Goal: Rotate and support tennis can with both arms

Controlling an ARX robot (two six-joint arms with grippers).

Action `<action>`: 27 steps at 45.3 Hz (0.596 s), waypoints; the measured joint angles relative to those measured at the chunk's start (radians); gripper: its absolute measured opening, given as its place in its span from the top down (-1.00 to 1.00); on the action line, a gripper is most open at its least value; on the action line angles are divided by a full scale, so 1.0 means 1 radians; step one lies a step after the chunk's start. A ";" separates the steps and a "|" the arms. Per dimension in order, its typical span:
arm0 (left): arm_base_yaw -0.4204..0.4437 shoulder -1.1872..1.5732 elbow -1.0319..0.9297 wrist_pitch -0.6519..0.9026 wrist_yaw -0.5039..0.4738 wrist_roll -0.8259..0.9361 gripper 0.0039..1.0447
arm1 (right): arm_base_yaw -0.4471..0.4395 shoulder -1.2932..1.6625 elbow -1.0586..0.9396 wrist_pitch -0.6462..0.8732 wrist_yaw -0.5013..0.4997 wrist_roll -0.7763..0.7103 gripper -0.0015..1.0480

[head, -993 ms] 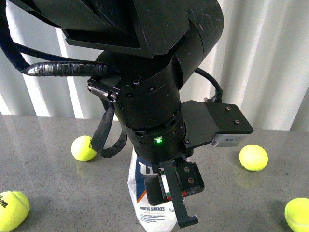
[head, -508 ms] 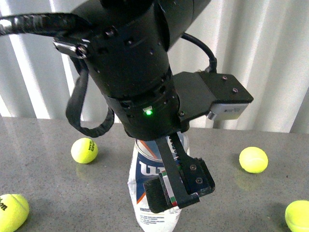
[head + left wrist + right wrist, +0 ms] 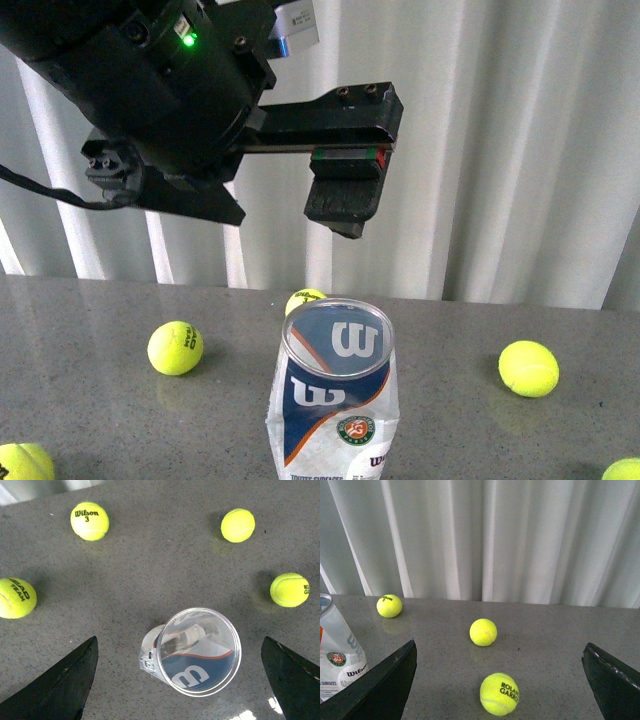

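The tennis can (image 3: 335,400) stands upright on the grey table, clear lid up, with its navy-and-white Wilson label and round emblem facing me. My left gripper (image 3: 348,165) is open and empty, held high above the can and clear of it. In the left wrist view the can (image 3: 195,652) is seen from above, between the wide-spread fingers (image 3: 55,685) of the left gripper (image 3: 178,641). My right gripper (image 3: 500,644) is open and empty, low over the table to the can's right. The can (image 3: 337,655) shows at the edge of that view.
Yellow tennis balls lie around the can: one at the left (image 3: 175,347), one behind it (image 3: 305,300), one at the right (image 3: 528,367) and two at the front corners (image 3: 20,462) (image 3: 625,468). White curtains (image 3: 500,150) hang behind the table (image 3: 450,330).
My left arm has risen from down around the can to high above it. The can now stands free with its lid in view.
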 joint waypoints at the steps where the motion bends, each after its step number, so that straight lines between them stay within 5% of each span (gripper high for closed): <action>1: 0.000 0.001 -0.003 0.000 0.000 -0.017 -0.88 | 0.000 0.000 0.000 0.000 0.000 0.000 -0.87; 4: -0.005 0.002 -0.018 0.025 -0.030 -0.029 -0.86 | 0.000 0.000 0.000 0.000 0.000 0.000 -0.87; 8: -0.008 -0.080 -0.274 0.559 -0.373 0.028 -0.53 | 0.000 0.000 0.000 0.000 0.000 0.000 -0.87; 10: 0.012 -0.136 -0.413 0.789 -0.444 0.043 -0.36 | 0.000 0.000 0.000 0.000 0.001 0.000 -0.87; 17: 0.114 -0.304 -0.707 1.128 -0.411 0.055 0.18 | 0.000 0.000 0.000 0.000 0.000 0.000 -0.87; 27: 0.213 -0.456 -0.941 1.175 -0.299 0.061 0.94 | 0.000 0.000 0.000 0.000 0.000 0.000 -0.87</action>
